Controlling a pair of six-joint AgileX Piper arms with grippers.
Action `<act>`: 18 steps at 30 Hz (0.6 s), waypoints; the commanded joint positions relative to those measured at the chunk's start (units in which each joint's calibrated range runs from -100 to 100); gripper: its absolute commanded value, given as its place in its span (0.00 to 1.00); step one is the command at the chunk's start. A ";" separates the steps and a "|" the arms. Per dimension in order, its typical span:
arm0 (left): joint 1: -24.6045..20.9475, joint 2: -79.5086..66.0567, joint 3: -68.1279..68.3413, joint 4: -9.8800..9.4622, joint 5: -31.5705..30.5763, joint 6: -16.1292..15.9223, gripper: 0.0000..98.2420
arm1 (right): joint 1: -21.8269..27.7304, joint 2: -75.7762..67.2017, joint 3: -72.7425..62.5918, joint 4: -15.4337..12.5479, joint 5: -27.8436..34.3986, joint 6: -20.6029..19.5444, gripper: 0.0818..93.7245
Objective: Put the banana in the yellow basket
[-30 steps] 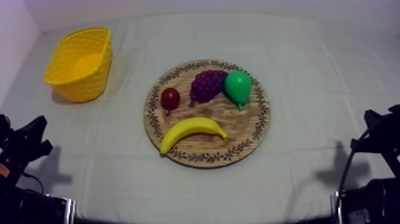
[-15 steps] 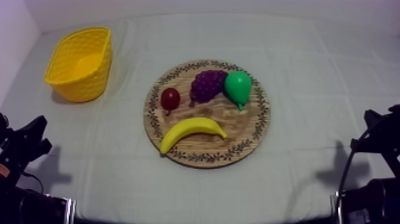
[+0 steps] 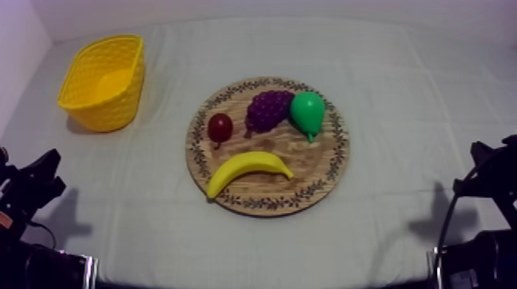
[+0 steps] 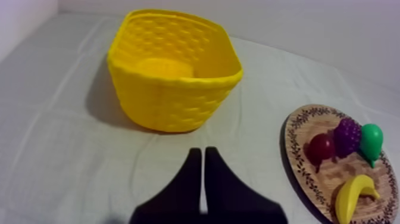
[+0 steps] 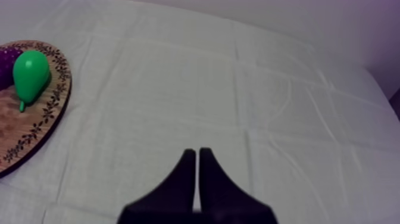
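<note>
Nothing has moved: the banana (image 3: 248, 171) lies on the wooden board (image 3: 323, 165), the yellow basket (image 3: 108, 111) empty. The left end effector (image 4: 203, 179) and right end effector (image 5: 197, 179) sit narrow, holding nothing, so picking hasn't begun.

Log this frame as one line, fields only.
phase: not started | banana: on wooden board | yellow basket: empty, left side | left gripper: shut, at rest | right gripper: shut, at rest

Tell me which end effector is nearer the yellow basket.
Left. The left end effector sits close in front of the yellow basket, on its side of the table; the right end effector sits at the opposite side, past the wooden board.
</note>
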 commanded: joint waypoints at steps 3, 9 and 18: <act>-0.10 0.00 -0.04 0.03 0.03 0.12 0.00 | 0.00 -0.02 0.02 0.01 -0.01 -0.02 0.00; 0.55 0.00 -0.04 -0.02 0.03 -0.70 0.00 | 0.00 -0.02 0.02 0.01 -0.01 -0.02 0.00; 1.29 0.44 0.39 0.06 -1.80 -1.34 0.00 | 0.00 -0.02 0.02 0.01 -0.01 -0.02 0.00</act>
